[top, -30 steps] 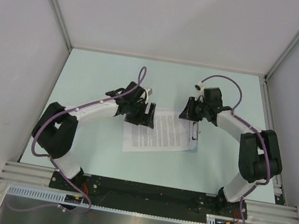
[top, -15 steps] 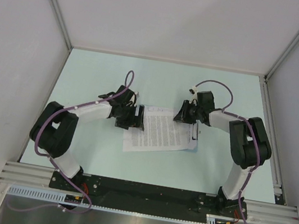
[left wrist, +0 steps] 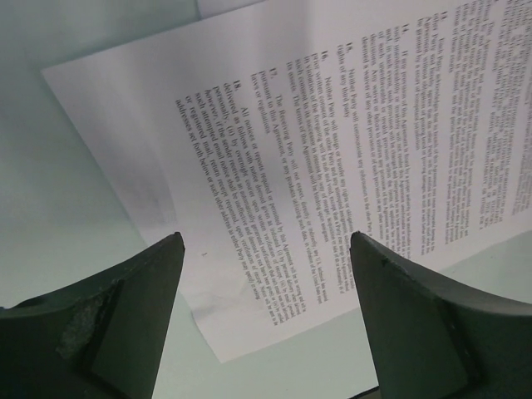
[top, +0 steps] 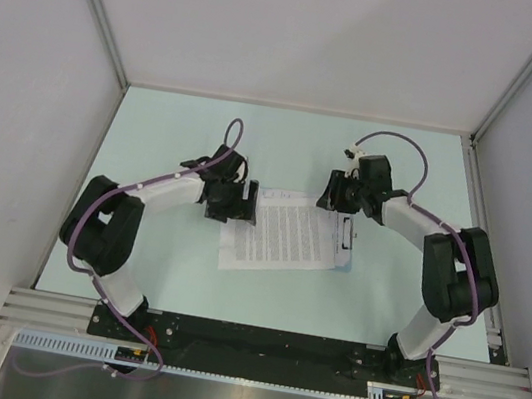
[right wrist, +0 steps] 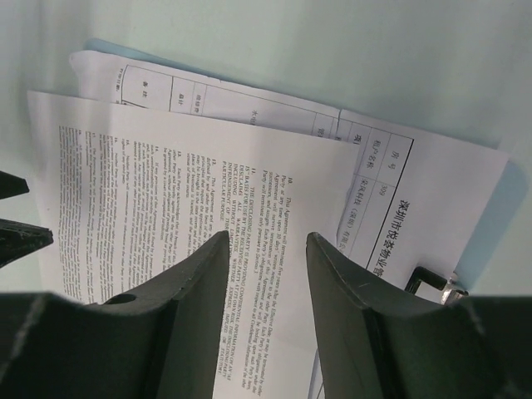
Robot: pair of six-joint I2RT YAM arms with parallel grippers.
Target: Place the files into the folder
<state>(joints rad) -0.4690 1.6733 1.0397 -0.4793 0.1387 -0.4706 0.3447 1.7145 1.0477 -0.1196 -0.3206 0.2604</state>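
Files (top: 286, 233) lie text-up on the worktop (top: 175, 135); left gripper (left wrist: 266, 274) and right gripper (right wrist: 268, 249) hover above them, both released and empty.

The pale mint table (top: 155, 131) in front of me carries one loose, skewed stack at its middle. The files (top: 286, 235) lie printed side up, and the pale-blue folder (right wrist: 514, 191) shows under their three o'clock edge.

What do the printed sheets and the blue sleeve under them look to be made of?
The files look like plain matte white paper: thin, flat, black print. The folder beneath looks like thin pale-blue plastic, perhaps translucent; only its edges show, so that is uncertain.
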